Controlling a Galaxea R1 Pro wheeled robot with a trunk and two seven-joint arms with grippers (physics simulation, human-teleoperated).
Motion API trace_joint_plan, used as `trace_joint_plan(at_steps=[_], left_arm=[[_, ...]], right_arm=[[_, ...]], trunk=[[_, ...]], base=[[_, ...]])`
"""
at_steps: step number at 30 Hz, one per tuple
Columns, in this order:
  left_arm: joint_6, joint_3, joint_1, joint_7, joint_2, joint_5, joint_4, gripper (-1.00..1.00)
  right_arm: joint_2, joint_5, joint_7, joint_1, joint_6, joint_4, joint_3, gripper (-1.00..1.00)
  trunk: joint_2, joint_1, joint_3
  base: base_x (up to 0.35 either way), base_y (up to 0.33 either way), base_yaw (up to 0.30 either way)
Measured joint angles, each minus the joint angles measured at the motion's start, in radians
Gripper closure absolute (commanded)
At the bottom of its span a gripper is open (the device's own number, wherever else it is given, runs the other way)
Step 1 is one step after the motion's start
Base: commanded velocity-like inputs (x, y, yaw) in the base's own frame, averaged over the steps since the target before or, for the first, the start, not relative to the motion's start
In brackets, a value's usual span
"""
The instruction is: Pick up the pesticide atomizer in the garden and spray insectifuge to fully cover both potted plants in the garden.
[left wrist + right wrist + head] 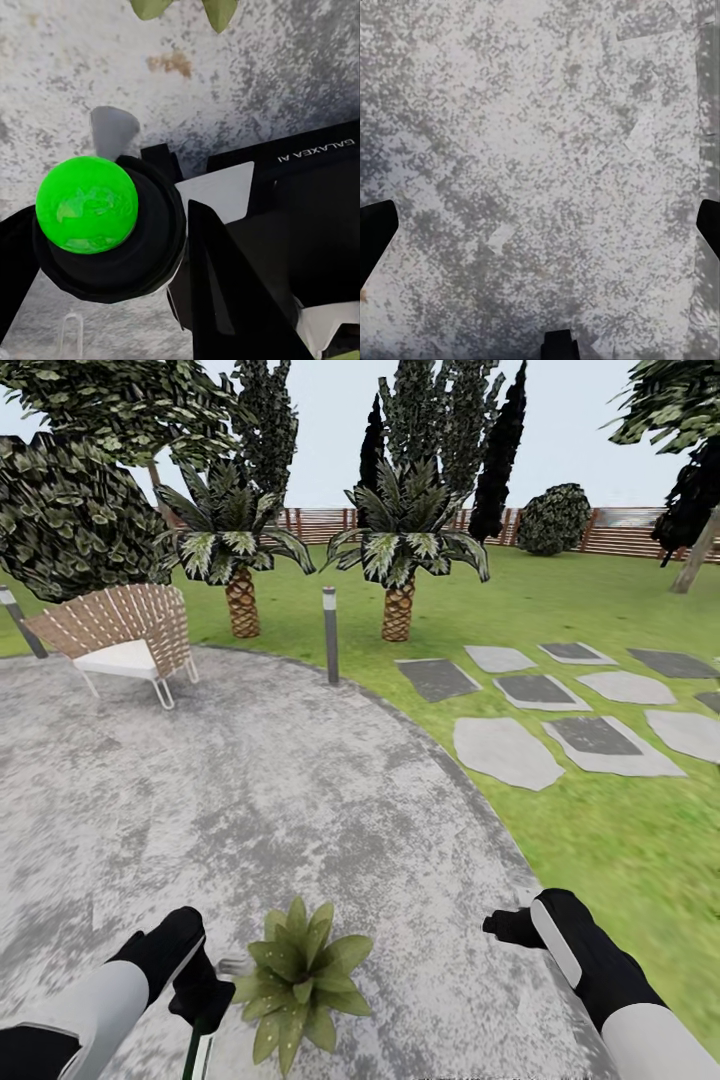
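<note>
A potted plant (298, 980), a rosette of pointed speckled green leaves, stands on the grey stone patio (280, 790) at the near edge of the head view; its leaves hide the pot. Just left of it my left gripper (200, 995) is shut on the pesticide atomizer (198, 1052), a dark green bottle whose grey nozzle points at the leaves. The left wrist view shows the atomizer's black top (112, 240) with a bright green ball between my fingers (225, 300), and leaf tips (219, 10) beyond. Over bare patio to the plant's right, my right gripper (508, 927) (540, 225) hangs open and empty.
A wicker chair (122, 630) sits at the patio's far left. A grey bollard lamp (330, 635) stands on the far rim, another (20, 622) at the left. Two palms (398, 560), stepping stones (560, 710) on the lawn and a wooden fence (620, 530) lie beyond.
</note>
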Motion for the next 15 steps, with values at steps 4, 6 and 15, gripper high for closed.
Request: trace_joint_plan(at_steps=[4,6,15], left_arm=[[-0.001,-0.002,0.022,-0.001,-0.001,0.0,0.001,1.0],[0.0,-0.002,0.045,-0.001,-0.001,0.001,0.002,1.0],[0.0,-0.002,0.078,-0.001,-0.001,0.0,0.009,1.0]], right_arm=[[0.0,0.0,0.0,0.0,0.0,0.0,0.001,-1.0],[0.0,0.0,0.0,0.0,0.0,0.0,0.001,-1.0],[-0.001,0.0,0.0,0.0,0.0,0.0,-0.001,-1.0]], trunk=[[0.0,0.0,0.0],[0.0,0.0,0.0],[0.0,0.0,0.0]], base=[[0.0,0.0,-0.242],[0.0,0.0,-0.209],[0.0,0.0,-0.031]])
